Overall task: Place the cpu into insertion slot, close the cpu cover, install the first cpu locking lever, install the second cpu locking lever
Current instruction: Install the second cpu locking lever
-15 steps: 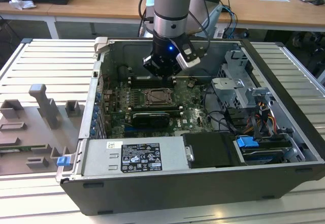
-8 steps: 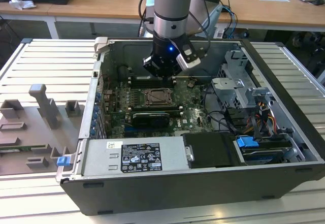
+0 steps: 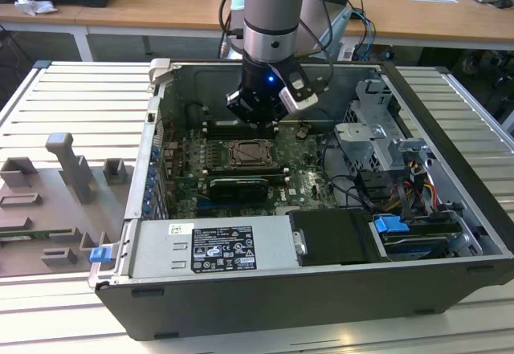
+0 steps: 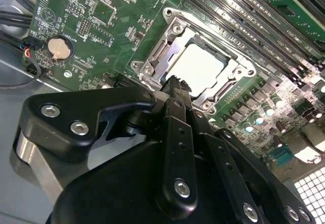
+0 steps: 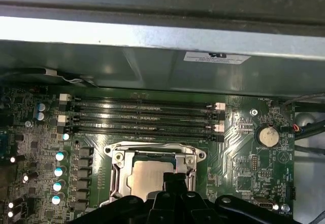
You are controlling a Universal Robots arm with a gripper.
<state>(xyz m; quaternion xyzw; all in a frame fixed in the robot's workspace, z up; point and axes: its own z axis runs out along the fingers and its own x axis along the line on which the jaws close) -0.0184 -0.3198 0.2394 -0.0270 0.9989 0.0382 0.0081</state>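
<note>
Exterior view first: we hang our gripper (image 3: 259,121) inside the open computer case (image 3: 450,209), above the green motherboard (image 3: 301,181) and just behind the insertion slot (image 3: 248,154). Both wrist views let us see the cpu (image 4: 200,64) lying flat in that slot, its pale top showing through the window of the cpu cover (image 4: 152,56), which lies down over it. Our fingers (image 4: 175,89) look pressed together with nothing between them, tips just above the cover's edge. Black memory slots (image 5: 142,116) run beside the socket.
</note>
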